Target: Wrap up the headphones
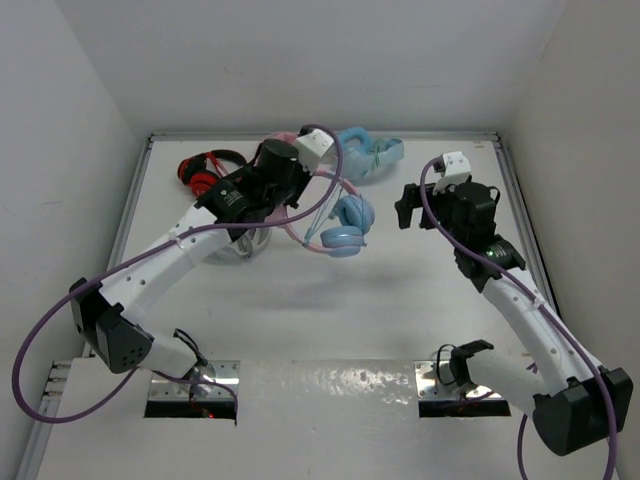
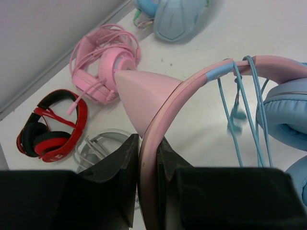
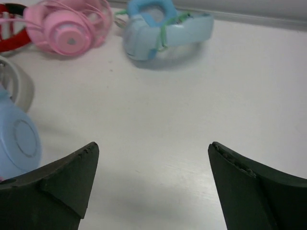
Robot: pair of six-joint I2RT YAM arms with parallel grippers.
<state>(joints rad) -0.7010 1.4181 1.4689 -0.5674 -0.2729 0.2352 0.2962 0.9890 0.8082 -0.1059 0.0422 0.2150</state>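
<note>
At left claw point(image 2: 147, 143), headphones point(image 2: 201, 80) clamped by headband, right claw point(image 3: 153, 149) spread wide

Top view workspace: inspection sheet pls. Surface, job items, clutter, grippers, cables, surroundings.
Surface: white table, bare at centre.
Job's things: cat-ear headphones, held by the pink headband; teal cable draped over it.
Clutter: all-pink headphones, red-and-black headphones and light blue headphones near the far edge; a grey-white pair under the left arm.
Grippers: left gripper shut on the headband; right gripper open, empty.
Cables: purple arm cables loop off both arms.
Surroundings: white walls.
</note>
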